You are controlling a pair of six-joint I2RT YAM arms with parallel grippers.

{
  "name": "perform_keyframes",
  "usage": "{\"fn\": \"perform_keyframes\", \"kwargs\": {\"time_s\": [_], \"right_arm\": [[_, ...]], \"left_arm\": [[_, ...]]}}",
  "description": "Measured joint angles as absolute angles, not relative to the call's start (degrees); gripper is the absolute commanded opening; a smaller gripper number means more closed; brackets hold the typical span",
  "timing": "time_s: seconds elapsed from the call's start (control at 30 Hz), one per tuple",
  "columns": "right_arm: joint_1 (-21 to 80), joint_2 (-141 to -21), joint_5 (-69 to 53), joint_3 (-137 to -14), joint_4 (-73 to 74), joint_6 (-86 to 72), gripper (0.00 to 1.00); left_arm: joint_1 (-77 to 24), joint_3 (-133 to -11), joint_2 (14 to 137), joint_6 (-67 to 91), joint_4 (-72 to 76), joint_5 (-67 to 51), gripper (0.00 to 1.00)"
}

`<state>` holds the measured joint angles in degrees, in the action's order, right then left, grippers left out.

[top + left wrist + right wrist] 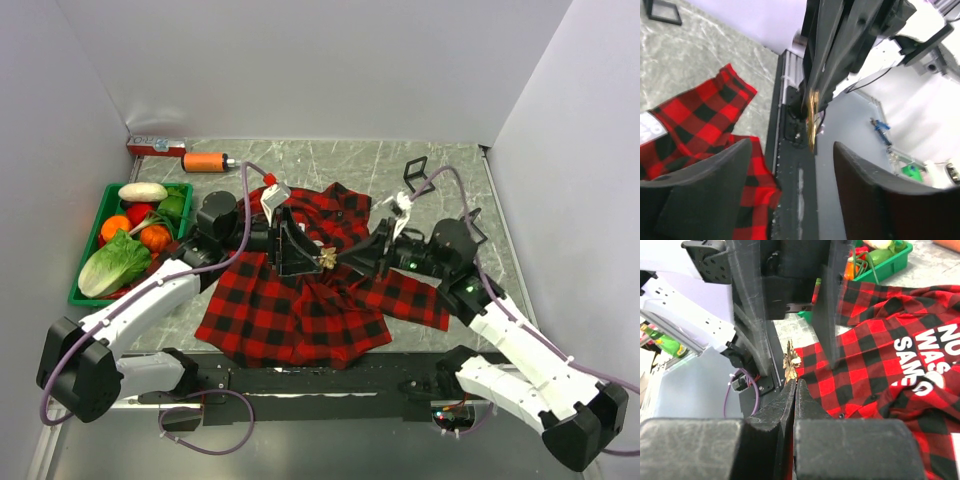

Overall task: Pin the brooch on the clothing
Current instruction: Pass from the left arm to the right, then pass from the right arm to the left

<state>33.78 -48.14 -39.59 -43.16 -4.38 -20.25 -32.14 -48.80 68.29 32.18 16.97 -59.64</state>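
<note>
My right claw (pixel 794 386): pinching the brooch (pixel 791 362).
My left claw (pixel 790 152): spread.
Care: I'd press the pin side squarely into the clothing (pixel 875 340).

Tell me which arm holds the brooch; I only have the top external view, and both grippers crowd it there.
Observer: Right wrist view: the right gripper has its jaws shut on the brooch, which sticks up from their tips.
Operator: Report the left gripper.
Observer: Left wrist view: the left gripper is open, jaws wide apart, neither touching the brooch.
Operator: Describe what lies beside it.
Observer: Right wrist view: the clothing lies to the brooch's right, white lettering facing up.
</note>
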Motion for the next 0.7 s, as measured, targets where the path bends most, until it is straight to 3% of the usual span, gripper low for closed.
{"fn": "perform_keyframes", "kwargs": {"time_s": [0.27,0.47,0.6,0.7], "right_arm": [[28.2,-53.3,-50.9,-55.8,10.7,-13.9,0.0],[28.2,-59.5,-52.9,-62.0,23.1,-7.7,0.0],[28.2,-62.9,-52.7,-63.0,30.4,-5.1,0.0],[28.3,-64.7,-52.4,-64.1,34.3,-3.4,0.0]], "left_arm": [[-32.1,-51.5,68.6,27.2,11.2,-59.7,0.76],[-32.2,-51.7,68.9,24.5,8.1,-58.6,0.66],[-32.9,-52.9,69.4,22.2,5.2,-58.5,0.67],[-33.5,-53.5,69.4,21.2,4.3,-58.5,0.62]]}}
